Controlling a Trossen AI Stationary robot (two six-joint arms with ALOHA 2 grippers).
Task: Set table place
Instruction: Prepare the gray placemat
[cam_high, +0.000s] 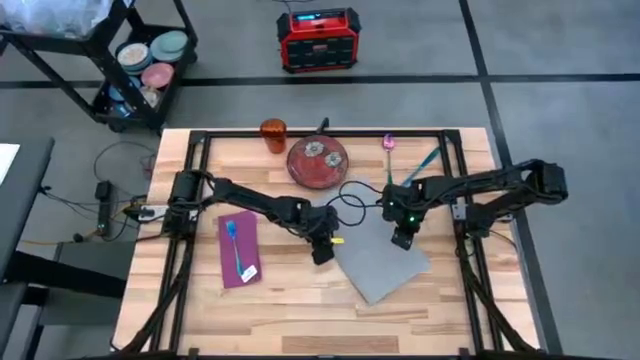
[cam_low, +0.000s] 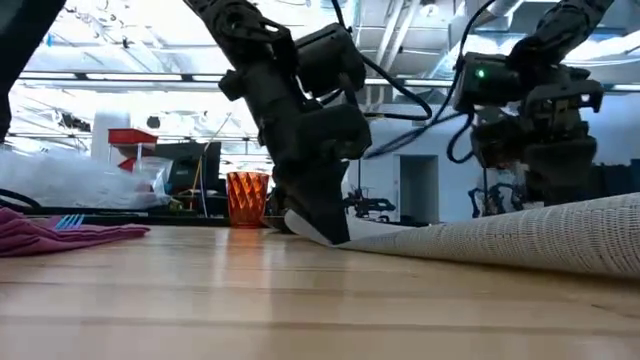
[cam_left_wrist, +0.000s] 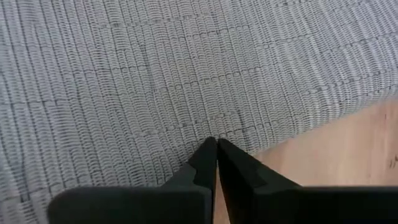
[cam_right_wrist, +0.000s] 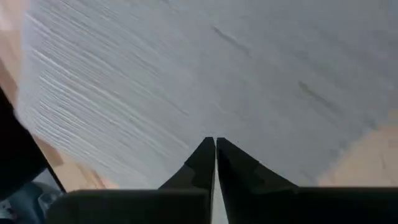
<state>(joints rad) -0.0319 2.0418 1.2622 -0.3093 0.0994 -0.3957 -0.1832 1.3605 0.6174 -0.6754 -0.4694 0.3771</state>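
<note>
Only the left gripper is clamped on the grey mat, which lies skewed near the middle of the table: the left gripper pinches its left corner, with fingers pressed together on the weave, while the right gripper hovers closed and empty above the mat. In the low view the mat's right side rides up off the wood while the left corner is pinned low. Risk one: if the left arm pulls unevenly, the mat may buckle or slip out of the pinch, since the left grip takes only a thin margin. Risk two: the plate, cup and the pink spoon with the teal utensil lie just beyond the far edge; a swing that way could sweep them. The napkin, carrying the blue utensil, sits to the left, near the left arm's path. Loose cables loop near the plate and may snag.
</note>
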